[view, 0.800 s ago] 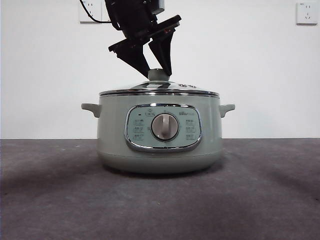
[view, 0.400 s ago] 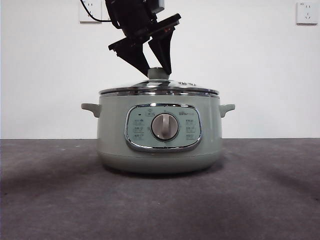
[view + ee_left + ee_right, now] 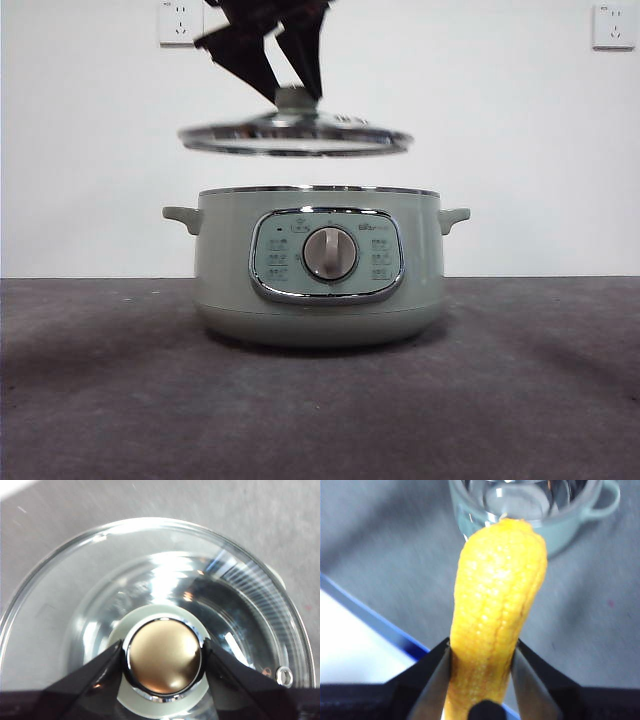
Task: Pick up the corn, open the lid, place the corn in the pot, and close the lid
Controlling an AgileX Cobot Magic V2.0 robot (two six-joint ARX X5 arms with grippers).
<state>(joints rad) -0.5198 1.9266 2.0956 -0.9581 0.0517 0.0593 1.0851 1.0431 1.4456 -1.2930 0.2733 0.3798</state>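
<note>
The pale green pot (image 3: 318,265) stands mid-table with its top uncovered. Above it hangs the glass lid (image 3: 295,137), level and a little left of the pot's centre. My left gripper (image 3: 293,90) is shut on the lid's knob (image 3: 164,657), a jaw on each side. In the right wrist view my right gripper (image 3: 481,656) is shut on the yellow corn (image 3: 495,610), which points toward the pot (image 3: 580,517) some way off. The right arm is out of the front view.
A white sheet with a blue edge (image 3: 367,645) lies on the grey table close to the right gripper. Two wall sockets (image 3: 180,22) sit high on the white wall behind the pot.
The left gripper has risen and shifted slightly left, lifting the lid off the pot's rim. A clear gap now shows between lid and pot.
</note>
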